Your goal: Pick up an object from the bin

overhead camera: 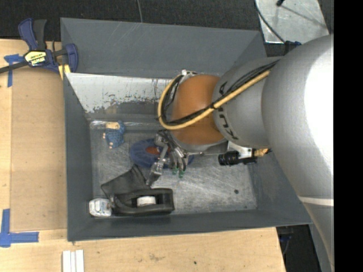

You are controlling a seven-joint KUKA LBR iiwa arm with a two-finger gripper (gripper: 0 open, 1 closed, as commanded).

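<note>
- Mid-floor in the bin (78, 169), just left of the gripper (163, 166), lies a blue rumpled thing (140, 152) with an orange patch at its right edge; the gripper hangs over that edge.
- It looks soft and light, perhaps cloth, so it should yield rather than slip; a pinch on a raised fold near its middle seems the surest hold.
- Whether the gripper is open or closed I cannot tell.
- Nearer, a black tape dispenser (142, 200) lies against or just beside the blue thing; being stiff and likely heavier, it could snag.
- 2 small things lie apart: a clear-white one (100, 207) at the near-left corner and a blue-and-tan one (113, 134) at the far left.
</note>
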